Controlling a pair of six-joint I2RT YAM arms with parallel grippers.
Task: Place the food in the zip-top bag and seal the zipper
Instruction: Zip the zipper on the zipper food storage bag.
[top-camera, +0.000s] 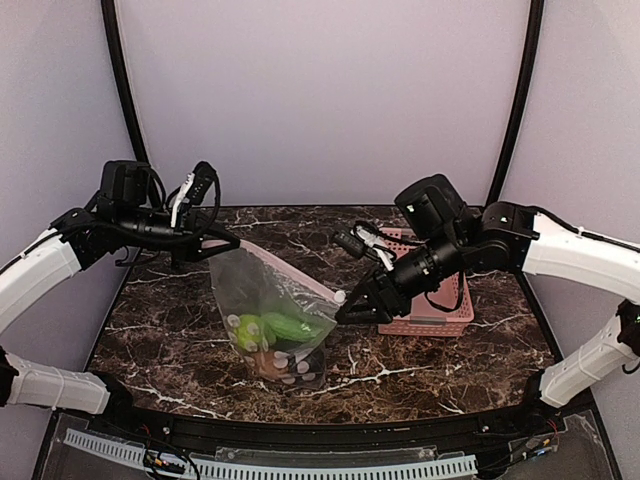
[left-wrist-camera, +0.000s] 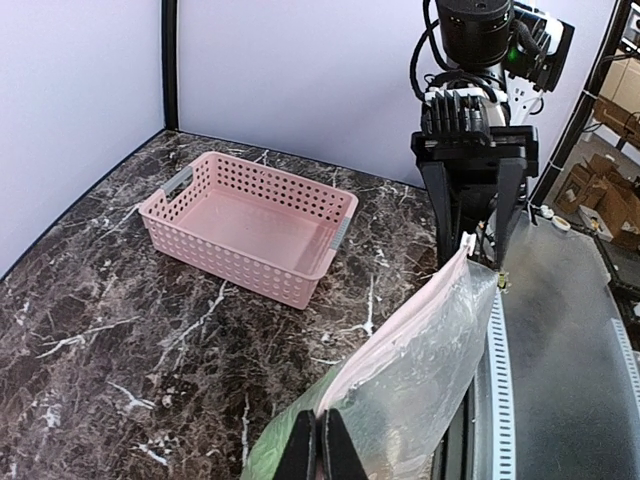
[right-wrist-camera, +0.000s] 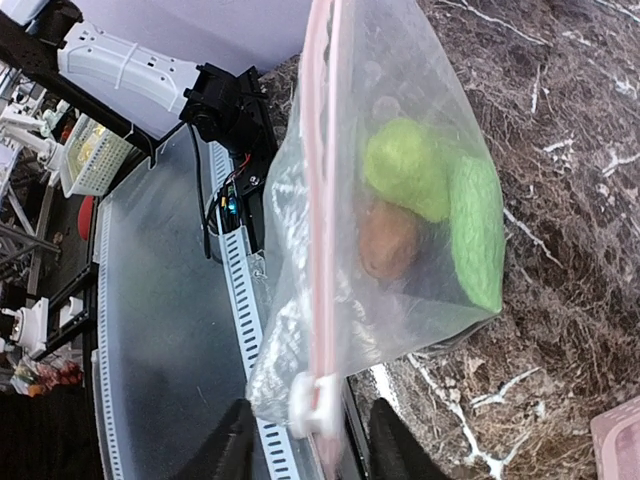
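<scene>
Left end effector (top-camera: 226, 243): closed tight on the upper left corner of the zip-top bag (top-camera: 262, 292), holding that corner lifted above the left part of the counter (top-camera: 470, 352).
Right end effector (right-wrist-camera: 312, 445): jaws parted only a little, one finger on each side of the slider tab (right-wrist-camera: 311, 404); a gap visible on both sides, tab not pinched.
Zip-top bag: clear plastic, bottom resting on the counter near the middle of the near edge, a bit to the left; mouth edge raised and stretched in a sloping line between the two end effectors, high at the left, lower at the right.
Zipper (right-wrist-camera: 320, 200): pale pink strip along the mouth edge, seen as one straight line up to the white slider tab at the right end; fully shut or not, cannot tell.
Food: all inside the bag, gathered at the bottom; a round green fruit (right-wrist-camera: 405, 165), a long green piece (right-wrist-camera: 478, 235), a brown lump (right-wrist-camera: 388, 243) lowest.
Print on bag: white round dots near the bottom corner; letters not to make out.
Basket (left-wrist-camera: 250, 225): pink, slotted, grey handles, standing toward the right edge of the counter, behind the right arm, apart from the bag.
</scene>
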